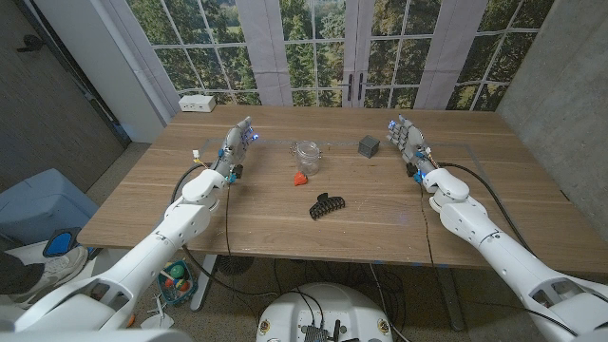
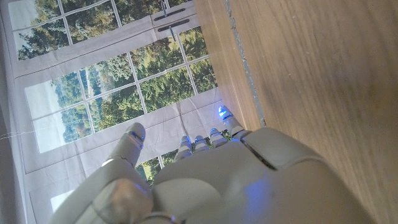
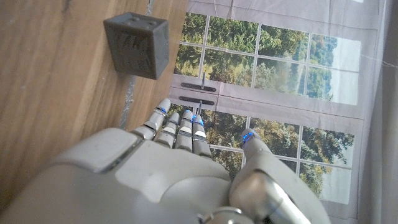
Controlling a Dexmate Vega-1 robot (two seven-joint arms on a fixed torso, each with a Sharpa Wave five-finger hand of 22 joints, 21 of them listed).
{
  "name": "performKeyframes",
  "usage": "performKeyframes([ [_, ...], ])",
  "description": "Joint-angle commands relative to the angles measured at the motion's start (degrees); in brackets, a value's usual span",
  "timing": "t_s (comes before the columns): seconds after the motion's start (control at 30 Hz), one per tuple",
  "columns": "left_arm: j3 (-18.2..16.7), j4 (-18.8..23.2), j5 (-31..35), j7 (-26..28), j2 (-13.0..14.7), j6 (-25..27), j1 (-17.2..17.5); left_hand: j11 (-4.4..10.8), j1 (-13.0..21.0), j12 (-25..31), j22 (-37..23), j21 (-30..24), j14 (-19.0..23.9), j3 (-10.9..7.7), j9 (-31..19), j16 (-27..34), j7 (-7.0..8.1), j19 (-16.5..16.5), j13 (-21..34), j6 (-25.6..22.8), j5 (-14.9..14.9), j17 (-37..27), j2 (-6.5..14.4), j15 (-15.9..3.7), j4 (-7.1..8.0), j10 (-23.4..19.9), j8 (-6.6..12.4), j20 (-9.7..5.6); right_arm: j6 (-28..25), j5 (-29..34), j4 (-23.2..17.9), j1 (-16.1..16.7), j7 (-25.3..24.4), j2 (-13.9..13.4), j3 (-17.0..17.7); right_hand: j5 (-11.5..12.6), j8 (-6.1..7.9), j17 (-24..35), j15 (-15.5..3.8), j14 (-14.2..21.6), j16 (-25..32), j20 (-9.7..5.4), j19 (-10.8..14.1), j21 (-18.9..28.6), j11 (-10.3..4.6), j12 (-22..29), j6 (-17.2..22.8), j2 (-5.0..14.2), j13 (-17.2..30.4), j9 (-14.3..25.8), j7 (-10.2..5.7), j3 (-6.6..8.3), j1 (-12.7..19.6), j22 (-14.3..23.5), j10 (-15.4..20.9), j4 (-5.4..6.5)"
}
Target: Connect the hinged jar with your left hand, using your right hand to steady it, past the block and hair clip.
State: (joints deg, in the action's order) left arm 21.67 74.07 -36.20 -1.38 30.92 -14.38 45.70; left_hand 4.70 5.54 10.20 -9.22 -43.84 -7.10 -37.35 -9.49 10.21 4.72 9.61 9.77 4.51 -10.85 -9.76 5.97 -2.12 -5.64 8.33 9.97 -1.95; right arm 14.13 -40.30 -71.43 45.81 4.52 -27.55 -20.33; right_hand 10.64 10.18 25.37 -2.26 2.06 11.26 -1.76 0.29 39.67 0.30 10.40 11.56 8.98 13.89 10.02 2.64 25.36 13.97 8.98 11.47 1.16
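On the wooden table (image 1: 285,228), left to right: the left hand (image 1: 237,144) stood with fingers straight and close together, holding nothing; the hinged jar (image 1: 307,156) sat near centre, apart from both hands, an orange piece (image 1: 301,178) just in front of it and the black hair clip (image 1: 327,205) nearer the robot; the grey block (image 1: 369,146) lay beside the jar; the right hand (image 1: 407,141), fingers likewise extended and empty, waited beyond. The right hand should probably brace the jar's body before the left works the hinged lid.

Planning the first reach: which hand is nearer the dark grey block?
Right. The right hand is just beside the dark grey block; the left hand is beyond the jar.
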Motion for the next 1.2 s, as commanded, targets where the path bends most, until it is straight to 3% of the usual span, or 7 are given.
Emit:
performKeyframes([
  [0.03,0.33,0.48,2.07,1.68,1.81,4.54,-1.77,-0.05,0.36,0.21,-0.16,-0.16,-0.43,-0.38,-0.31,0.34,0.58,1.49,0.30,0.09,-0.33,-0.22,1.80,-3.69,-0.14,0.44,0.29,-1.62,1.18,0.71,9.68,-3.60,-0.90,1.91,-0.09,0.34,0.45,-0.14,-2.92,0.59,0.64,-5.08,0.49,-0.08,0.13,0.51,0.69,1.81,-0.14,0.14,-0.33,1.01,1.08,0.26,0.47,-0.49],
  [0.6,1.31,0.46,3.00,1.21,1.48,4.34,-2.04,-0.05,0.28,0.46,-0.17,0.39,-0.04,-0.26,-0.31,0.54,0.53,0.91,0.29,-0.25,-0.34,-0.23,1.81,-3.65,-0.36,-0.03,0.50,-1.34,6.55,11.94,0.91,1.65,-15.57,-0.32,-0.92,0.17,1.24,-0.97,-3.11,1.25,1.28,-4.68,2.32,-1.12,0.03,1.33,3.50,2.32,-1.16,0.18,-0.73,3.49,3.95,0.34,2.74,-2.26],
  [0.77,1.60,0.82,3.41,1.16,1.60,4.39,-2.04,-0.02,0.26,0.59,-0.18,0.53,0.28,-0.29,-0.31,0.63,0.56,0.40,0.29,-0.62,-0.36,-0.22,1.78,-3.71,-0.47,-0.39,0.63,-1.13,6.45,15.91,-1.89,3.25,-20.46,-0.96,-1.16,0.39,1.20,-1.17,-2.02,3.79,2.57,-3.72,3.55,-1.58,-0.03,1.48,4.19,2.30,-1.59,0.23,-0.82,4.78,5.50,0.43,3.45,-3.13],
  [1.2,1.41,1.45,2.78,0.27,1.58,3.85,-1.53,-0.11,-0.05,0.94,-0.21,0.76,1.69,-0.39,-0.31,0.97,0.48,-2.23,0.25,-1.71,-0.40,-0.28,1.71,-3.93,-0.64,-1.86,0.88,-0.59,5.03,27.43,-8.24,5.93,-29.93,-2.76,-2.36,0.94,1.26,-1.49,-1.99,4.37,2.94,-2.69,4.95,-1.84,-0.08,1.65,5.04,2.00,-1.86,0.28,-1.00,6.03,7.54,0.52,4.34,-4.70],
])
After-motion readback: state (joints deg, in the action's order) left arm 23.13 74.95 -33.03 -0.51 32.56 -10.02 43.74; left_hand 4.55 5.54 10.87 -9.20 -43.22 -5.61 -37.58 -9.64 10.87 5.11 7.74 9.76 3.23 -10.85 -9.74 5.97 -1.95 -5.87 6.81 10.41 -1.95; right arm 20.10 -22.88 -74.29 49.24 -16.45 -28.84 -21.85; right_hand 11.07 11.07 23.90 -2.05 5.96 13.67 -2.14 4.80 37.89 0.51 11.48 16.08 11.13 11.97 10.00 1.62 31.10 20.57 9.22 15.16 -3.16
